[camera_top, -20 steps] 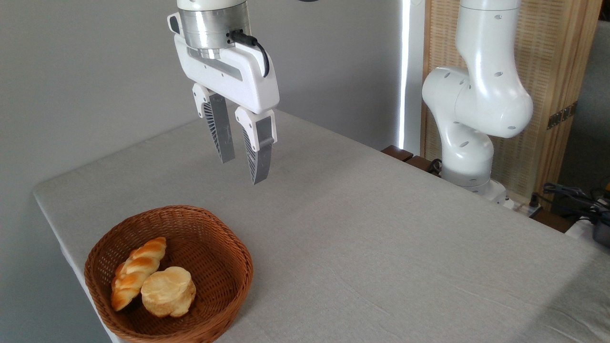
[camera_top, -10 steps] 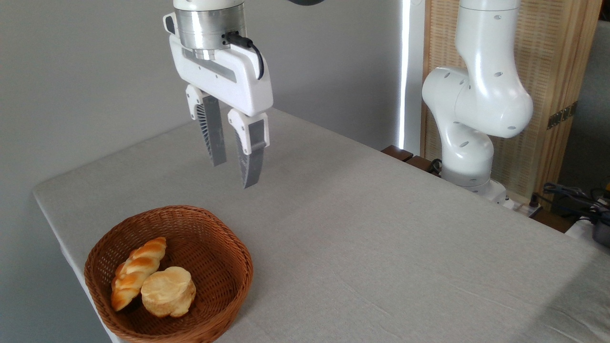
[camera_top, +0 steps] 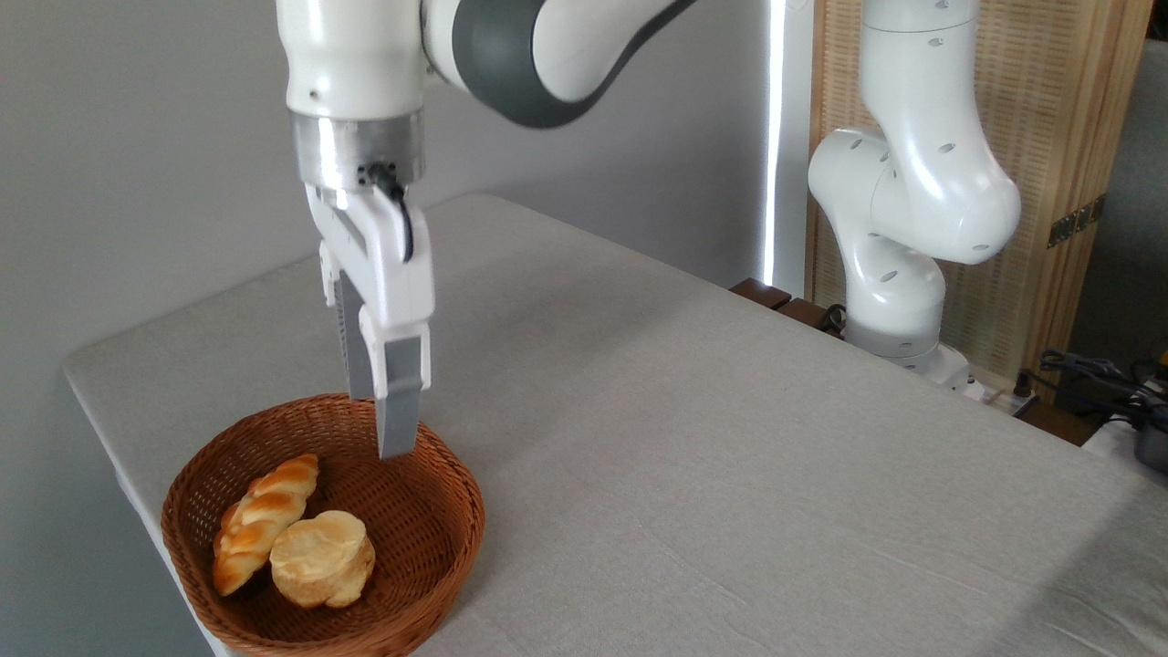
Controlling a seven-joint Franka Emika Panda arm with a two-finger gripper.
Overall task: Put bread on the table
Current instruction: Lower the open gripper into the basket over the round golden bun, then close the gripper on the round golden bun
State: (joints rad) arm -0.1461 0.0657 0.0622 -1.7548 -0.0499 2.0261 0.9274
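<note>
The bread point(camera_top: 321, 557), a small pale golden round bun, lies in the front of a round brown wicker basket point(camera_top: 453, 540) at the table's left end. My gripper point(camera_top: 380, 427) hangs over the basket's far rim, above and to the right of the bun and not touching it. It points straight down and is turned nearly edge-on to the camera, so one finger stands behind the other. The fingers stand apart with nothing between them, so it is open. The table point(camera_top: 730, 456) is covered in plain grey-beige cloth.
A longer braided orange-brown loaf point(camera_top: 263, 522) lies in the basket, touching the bun's left side. The arm's white base point(camera_top: 899, 274) stands at the table's far right edge. Cables and a wooden screen sit behind it.
The gripper has come down and to the left, from high above the table to just over the basket's far rim. It has also turned about its axis. The breads have not moved.
</note>
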